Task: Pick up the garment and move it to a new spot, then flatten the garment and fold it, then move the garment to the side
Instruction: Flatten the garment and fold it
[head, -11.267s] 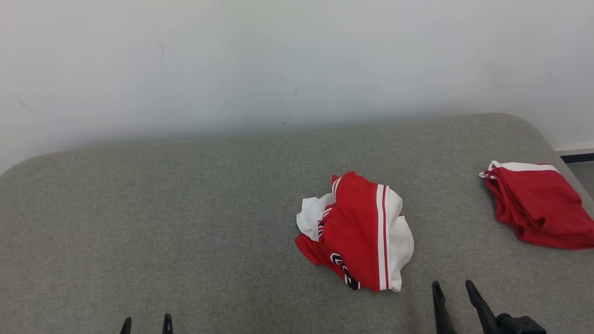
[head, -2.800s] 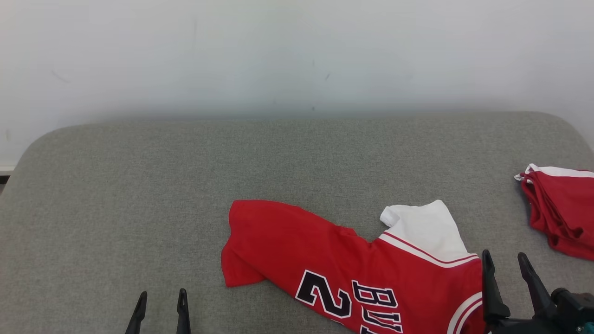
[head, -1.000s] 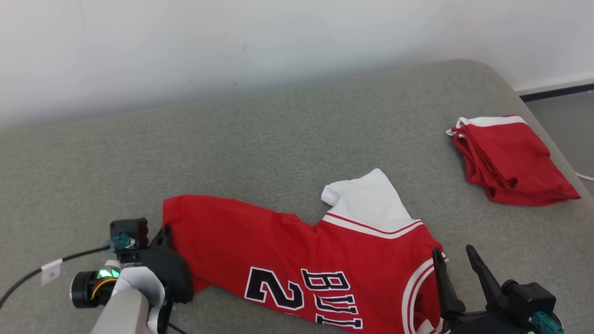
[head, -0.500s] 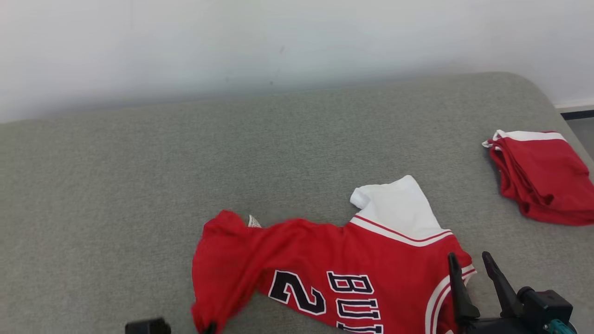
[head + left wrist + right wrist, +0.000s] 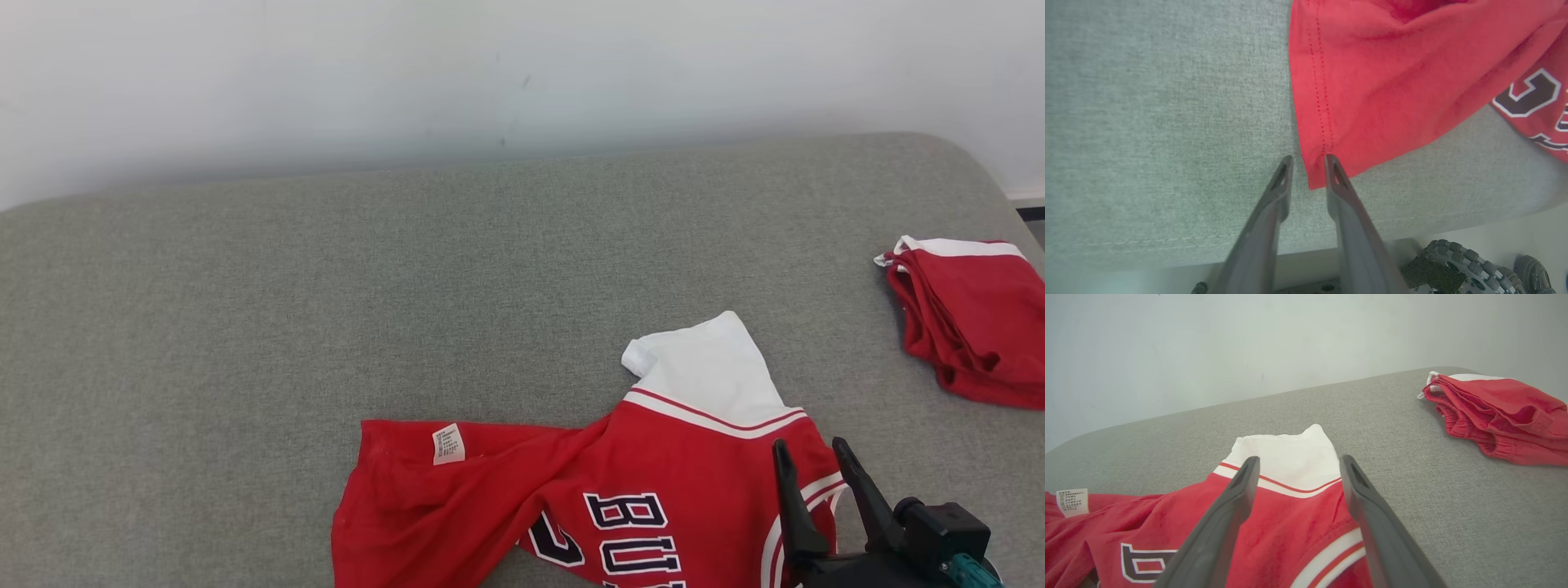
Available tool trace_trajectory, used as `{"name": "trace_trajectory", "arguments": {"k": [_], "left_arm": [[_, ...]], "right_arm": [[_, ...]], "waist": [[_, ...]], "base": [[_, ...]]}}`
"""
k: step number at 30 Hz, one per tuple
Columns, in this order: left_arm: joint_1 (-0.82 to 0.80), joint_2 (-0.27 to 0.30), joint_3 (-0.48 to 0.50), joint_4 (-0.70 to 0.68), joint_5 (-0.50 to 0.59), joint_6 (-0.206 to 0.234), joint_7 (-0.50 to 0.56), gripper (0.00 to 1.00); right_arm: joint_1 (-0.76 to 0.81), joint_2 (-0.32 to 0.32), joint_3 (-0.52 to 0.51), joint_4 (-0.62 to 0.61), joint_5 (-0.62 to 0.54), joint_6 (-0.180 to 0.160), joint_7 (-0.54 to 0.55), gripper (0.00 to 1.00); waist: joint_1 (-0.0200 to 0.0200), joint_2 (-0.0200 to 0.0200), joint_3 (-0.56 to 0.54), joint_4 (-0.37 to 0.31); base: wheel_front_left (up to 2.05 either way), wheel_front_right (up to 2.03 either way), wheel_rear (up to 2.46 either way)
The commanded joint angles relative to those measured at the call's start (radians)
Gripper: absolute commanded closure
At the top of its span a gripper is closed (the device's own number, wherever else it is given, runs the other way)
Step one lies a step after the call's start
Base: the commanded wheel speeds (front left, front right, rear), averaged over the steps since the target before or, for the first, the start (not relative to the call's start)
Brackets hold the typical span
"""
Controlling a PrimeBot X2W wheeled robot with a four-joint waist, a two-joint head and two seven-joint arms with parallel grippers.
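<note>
Jersey [image 5: 694, 474] lies half-spread, hem [image 5: 1316, 102] flipped at 7 o'clock; flattening, folding, shifting aside remain. Left claw [image 5: 1308, 159] narrow, empty; right claw [image 5: 808, 447] wide.

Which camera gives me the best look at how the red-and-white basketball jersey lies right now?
Head view: the red-and-white basketball jersey spreads across the grey cushion, hem folded over, label up. Left wrist view gives its stitched hem corner; right wrist view, the white sleeve and shoulder.
</note>
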Motion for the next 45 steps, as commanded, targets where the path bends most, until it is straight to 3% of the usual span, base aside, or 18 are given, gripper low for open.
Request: {"name": "trace_trajectory", "arguments": {"k": [1,7,11,13,18,27,33,34,35,36,45], "left_arm": [[0.009,-0.002,-0.004,0.009,0.008,0.007,0.010,0.00],[0.026,0.016,0.014,0.022,0.030,0.062,0.040,0.00],[0.008,0.014,0.048,-0.013,0.033,0.088,-0.019,0.00],[-0.028,0.004,0.080,-0.048,0.028,0.082,-0.120,0.00],[-0.098,-0.005,0.065,-0.054,0.039,0.032,-0.234,0.00],[-0.279,-0.032,-0.032,0.110,0.023,-0.051,-0.178,0.00],[-0.380,-0.033,-0.056,0.265,0.044,-0.025,-0.101,0.00],[-0.394,-0.033,-0.058,0.276,0.047,-0.022,-0.098,0.51],[-0.412,-0.036,-0.052,0.281,0.045,-0.018,-0.110,0.95],[-0.423,-0.038,-0.049,0.291,0.043,-0.019,-0.116,1.00],[-0.534,-0.057,-0.036,0.389,0.024,-0.030,-0.193,1.00]], "right_arm": [[-0.006,0.003,0.001,0.000,-0.003,-0.001,0.003,0.00],[-0.002,0.003,-0.005,-0.001,-0.007,-0.001,0.005,0.00],[0.005,0.005,-0.010,-0.003,-0.008,-0.001,0.007,0.00],[0.007,0.007,-0.013,-0.003,-0.008,-0.001,0.008,0.00],[0.003,0.008,-0.012,-0.005,-0.006,-0.001,0.008,0.00],[-0.010,0.005,0.002,-0.001,0.000,-0.001,0.004,0.00],[-0.020,0.000,0.016,0.003,0.006,-0.001,0.000,0.00],[-0.021,-0.001,0.015,0.003,0.006,-0.001,-0.001,0.00],[-0.021,-0.002,0.014,0.002,0.006,-0.001,-0.001,0.00],[-0.020,-0.004,0.013,0.002,0.007,-0.001,-0.002,0.00],[-0.025,-0.004,0.017,-0.003,0.003,-0.001,0.002,0.00]], "waist": [[0.0000,0.0000,-0.003,-0.003],[0.0000,0.0000,-0.011,-0.008],[0.0000,0.0000,-0.019,-0.008],[0.0000,0.0000,-0.024,-0.006],[0.0000,0.0000,-0.026,-0.004],[0.0000,0.0000,-0.016,-0.014],[0.0000,0.0000,-0.007,-0.039],[0.0000,0.0000,-0.005,-0.043],[0.0000,0.0000,-0.004,-0.046],[0.0000,0.0000,-0.003,-0.047],[0.0000,0.0000,0.009,-0.051]], "base": [[0.00,0.00,0.00],[0.00,0.00,0.00],[0.00,0.00,0.00],[0.00,0.00,0.00],[0.00,0.00,0.00],[0.00,0.00,0.00],[0.00,0.00,0.00],[0.00,0.00,0.00],[0.00,0.00,0.00],[0.00,0.00,0.00],[0.00,0.00,0.00]]}}
